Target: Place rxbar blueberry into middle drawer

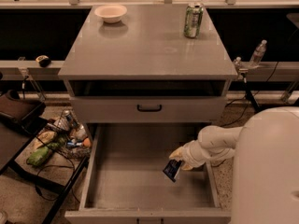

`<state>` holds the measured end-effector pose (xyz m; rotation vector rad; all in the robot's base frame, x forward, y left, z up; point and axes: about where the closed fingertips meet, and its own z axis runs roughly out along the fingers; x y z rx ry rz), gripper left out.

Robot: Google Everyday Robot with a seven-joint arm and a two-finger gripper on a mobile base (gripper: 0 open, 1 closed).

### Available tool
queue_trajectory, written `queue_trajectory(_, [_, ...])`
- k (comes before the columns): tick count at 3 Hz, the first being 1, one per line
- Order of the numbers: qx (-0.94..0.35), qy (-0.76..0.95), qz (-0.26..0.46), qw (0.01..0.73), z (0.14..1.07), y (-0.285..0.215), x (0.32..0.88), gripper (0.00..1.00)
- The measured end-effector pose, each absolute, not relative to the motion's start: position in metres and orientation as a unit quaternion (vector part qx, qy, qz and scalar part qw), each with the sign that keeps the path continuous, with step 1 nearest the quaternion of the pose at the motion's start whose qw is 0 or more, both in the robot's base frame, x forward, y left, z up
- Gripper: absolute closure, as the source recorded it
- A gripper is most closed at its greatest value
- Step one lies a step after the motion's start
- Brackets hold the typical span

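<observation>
The rxbar blueberry (172,170), a small dark blue bar with pale print, hangs tilted from my gripper (178,161) over the right part of the open middle drawer (131,176). The gripper is shut on the bar's upper end and reaches in from the right, inside the drawer's walls. The bar sits low, close to the grey drawer floor; I cannot tell whether it touches. The drawer is pulled fully out and holds nothing else that I can see.
A shut drawer front with a black loop handle (149,108) is above. On the cabinet top stand a green-and-white can (193,19) and a pale bowl (110,13). A cluttered cart (56,139) stands to the left. A water bottle (258,54) is at the right.
</observation>
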<state>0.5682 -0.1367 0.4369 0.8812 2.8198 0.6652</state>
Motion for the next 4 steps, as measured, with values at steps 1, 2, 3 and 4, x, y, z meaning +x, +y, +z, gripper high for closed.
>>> queue_trajectory(1, [0.291, 0.930, 0.219, 0.057, 0.4369, -0.1367, 0.5681, 0.76])
queue_trajectory(2, [0.291, 0.930, 0.219, 0.057, 0.4369, -0.1367, 0.5681, 0.53])
queue_trajectory(3, [0.290, 0.930, 0.219, 0.057, 0.4369, -0.1366, 0.5681, 0.21])
queue_trajectory(4, [0.290, 0.930, 0.219, 0.057, 0.4368, -0.1366, 0.5681, 0.00])
